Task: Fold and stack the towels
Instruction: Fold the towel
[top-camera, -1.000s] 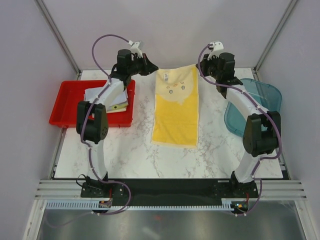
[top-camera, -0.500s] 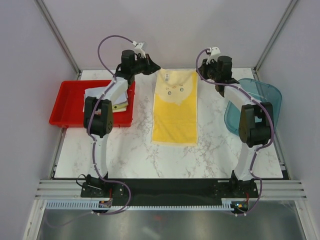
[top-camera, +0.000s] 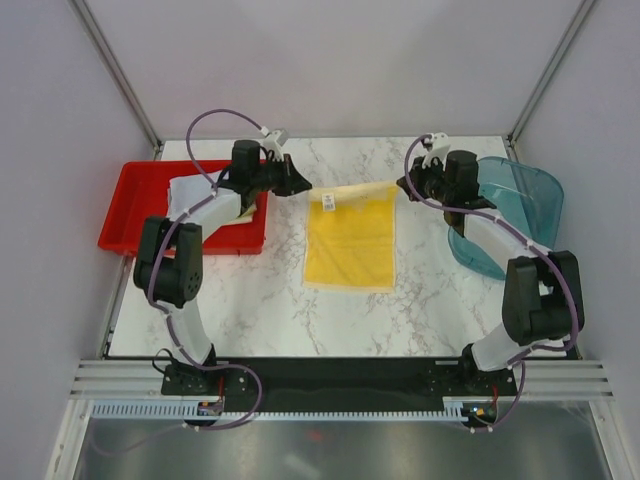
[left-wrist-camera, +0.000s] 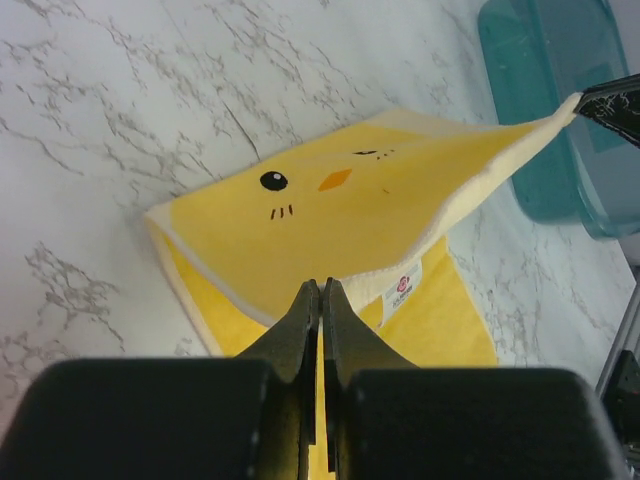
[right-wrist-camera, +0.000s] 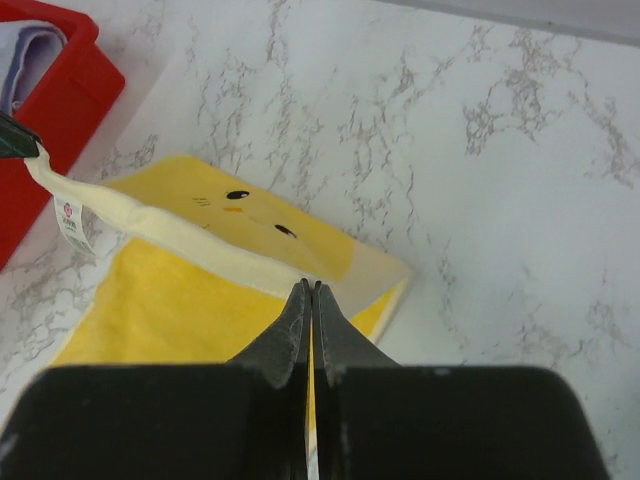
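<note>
Top view, yellow towel (top-camera: 350, 245): spread on the marble table (top-camera: 250, 310) between the arms; near part flat, far edge raised off the surface and stretched in a line between both claws.
Top view, left claw (top-camera: 303, 188): clenched on the far left corner of the yellow towel, just beside the red tray (top-camera: 130, 215).
Top view, right claw (top-camera: 402, 186): clenched on the far right corner, near the teal basket (top-camera: 520, 185).
Top view, folded towels (top-camera: 185, 188): pale, lying in the red tray, partly under the left arm.
Left wrist view: fingers pressed together on the towel's edge; raised flap showing a printed eye and an orange beak; white tag (left-wrist-camera: 402, 290) hanging just right of the fingertips; opposite corner pinched by the right claw, seen against the teal basket.
Right wrist view: fingers pinched tight on the cream-edged corner; hem running left to the other claw beside the red tray; yellow layer flat on the table beneath.
</note>
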